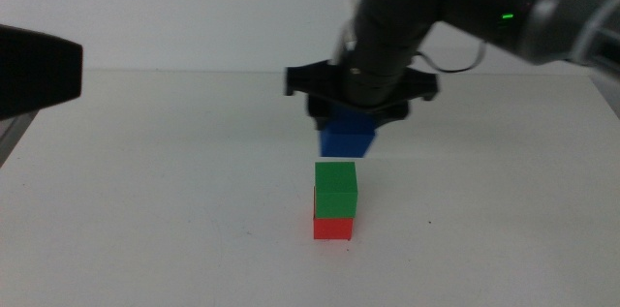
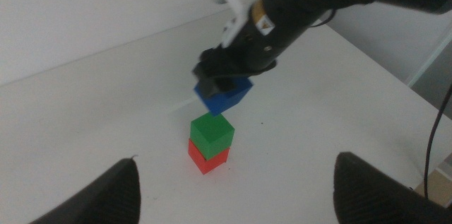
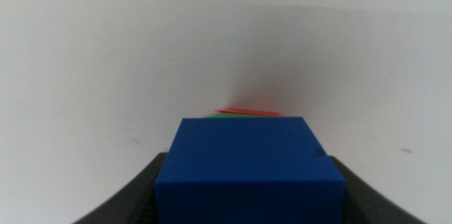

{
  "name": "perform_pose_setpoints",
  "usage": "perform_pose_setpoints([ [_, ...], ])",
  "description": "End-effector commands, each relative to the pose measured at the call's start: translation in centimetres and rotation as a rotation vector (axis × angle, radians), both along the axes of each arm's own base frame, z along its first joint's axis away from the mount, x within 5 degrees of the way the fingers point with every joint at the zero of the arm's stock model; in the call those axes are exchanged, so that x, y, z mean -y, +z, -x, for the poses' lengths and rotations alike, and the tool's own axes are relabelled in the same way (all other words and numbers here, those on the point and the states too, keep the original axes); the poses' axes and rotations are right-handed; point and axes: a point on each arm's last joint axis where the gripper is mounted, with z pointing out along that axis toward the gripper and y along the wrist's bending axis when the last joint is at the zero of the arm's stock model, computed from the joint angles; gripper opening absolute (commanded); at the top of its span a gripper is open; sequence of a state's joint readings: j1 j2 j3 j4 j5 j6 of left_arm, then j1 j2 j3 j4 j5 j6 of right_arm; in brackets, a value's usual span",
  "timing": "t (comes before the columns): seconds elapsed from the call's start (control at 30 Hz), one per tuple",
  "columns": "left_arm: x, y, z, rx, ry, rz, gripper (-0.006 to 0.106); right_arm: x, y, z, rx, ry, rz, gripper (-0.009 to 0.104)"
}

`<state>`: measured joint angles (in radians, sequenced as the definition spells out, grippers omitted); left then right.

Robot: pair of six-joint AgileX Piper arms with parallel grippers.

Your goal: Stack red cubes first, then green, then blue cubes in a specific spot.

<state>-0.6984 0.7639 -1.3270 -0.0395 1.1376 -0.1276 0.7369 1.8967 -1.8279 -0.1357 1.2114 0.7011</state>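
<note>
right gripper [image 1: 351, 121] is clamped on the blue cube [image 1: 347, 138], up in the air above the green cube [image 1: 336, 190] sitting on the red cube [image 1: 333, 228], mid-desk. Left gripper [image 2: 233, 181] waits, jaws apart. Off-centre drop could topple the stack

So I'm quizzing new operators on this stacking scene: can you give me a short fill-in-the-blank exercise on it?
1. The green cube sits on top of the ____ cube.
2. The right gripper holds the ____ cube.
3. The blue cube is held ____ the table, not resting on it.
4. The left gripper has its jaws ____.

Missing words: red; blue; above; open
</note>
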Motion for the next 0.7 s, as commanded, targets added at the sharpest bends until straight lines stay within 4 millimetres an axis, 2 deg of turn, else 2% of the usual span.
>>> perform_pose_setpoints([
  [0.0, 0.0, 0.2, 0.1, 0.011, 0.0, 0.013, 0.094, -0.8, 0.3, -0.2, 0.018, -0.019, -0.007, 0.003],
  [0.23, 0.0, 0.2, 0.1, 0.011, 0.0, 0.013, 0.094, -2.1, -2.1, -0.7, -0.016, -0.043, 0.029, 0.003],
  [0.67, 0.0, 0.2, 0.1, 0.011, 0.0, 0.013, 0.094, -2.6, -3.9, -1.1, -0.031, -0.039, 0.074, 0.003],
])
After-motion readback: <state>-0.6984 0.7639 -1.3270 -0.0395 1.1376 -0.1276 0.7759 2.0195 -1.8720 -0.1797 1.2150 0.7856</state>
